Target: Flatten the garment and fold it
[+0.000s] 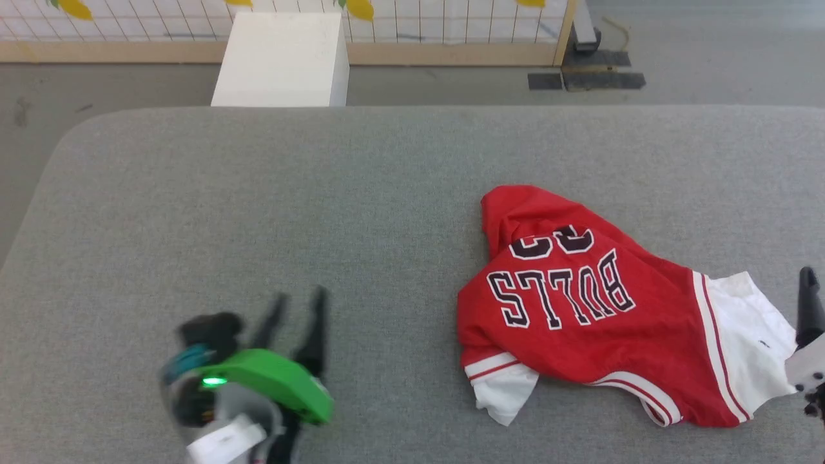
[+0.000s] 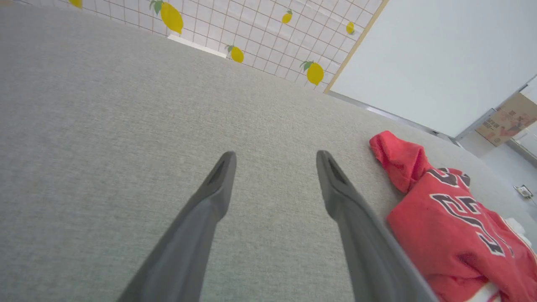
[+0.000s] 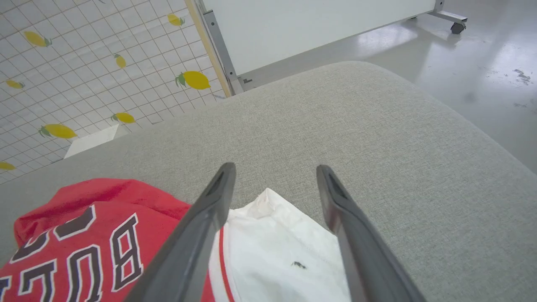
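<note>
The left gripper [image 1: 300,298] is blurred at eight o'clock; the right gripper [image 1: 809,287] is cut off at three o'clock by the edge.

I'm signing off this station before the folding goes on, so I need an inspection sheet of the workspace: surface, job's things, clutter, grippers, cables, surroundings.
Surface: grey fabric-covered table, smooth.
Job's things: red shirt crumpled, print up, on the table's right half; its white sleeve spread out; not yet folded.
Clutter: nothing seen.
Grippers: left gripper open over the table, apart from the shirt; right gripper open above the white sleeve, holding nothing.
Cables: nothing seen on the table.
Surroundings: white box on the floor beyond the table; lemon-patterned wall; white panel.
</note>
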